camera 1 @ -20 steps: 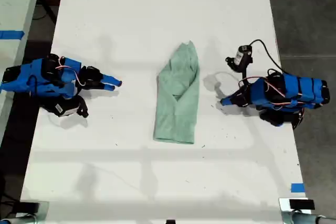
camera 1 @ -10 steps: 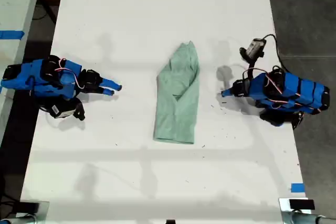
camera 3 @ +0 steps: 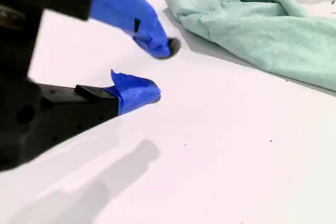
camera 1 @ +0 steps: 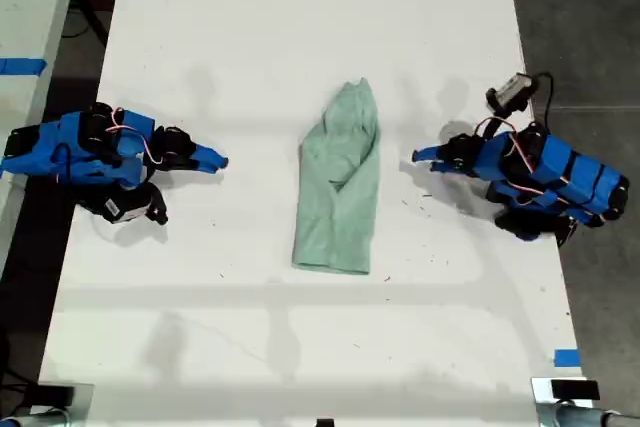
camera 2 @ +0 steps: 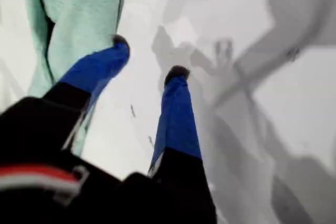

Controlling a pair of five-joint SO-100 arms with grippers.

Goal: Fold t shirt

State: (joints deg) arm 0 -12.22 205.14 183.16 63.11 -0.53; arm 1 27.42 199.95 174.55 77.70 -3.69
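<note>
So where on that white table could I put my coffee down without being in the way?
The wide bare stretches of table above and below the shirt in the exterior view are free. The middle band is crowded: my first claw and my second claw flank the shirt with narrow gaps.

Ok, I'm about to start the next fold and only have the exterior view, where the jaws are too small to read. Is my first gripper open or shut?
Observer: Open. The first wrist view shows my first gripper with its two fingers spread and nothing between them.
Operator: And the second one?
Observer: Also open. In the second wrist view, my second gripper has a clear gap between its fingers. It is over the bare table, short of the t shirt.
</note>
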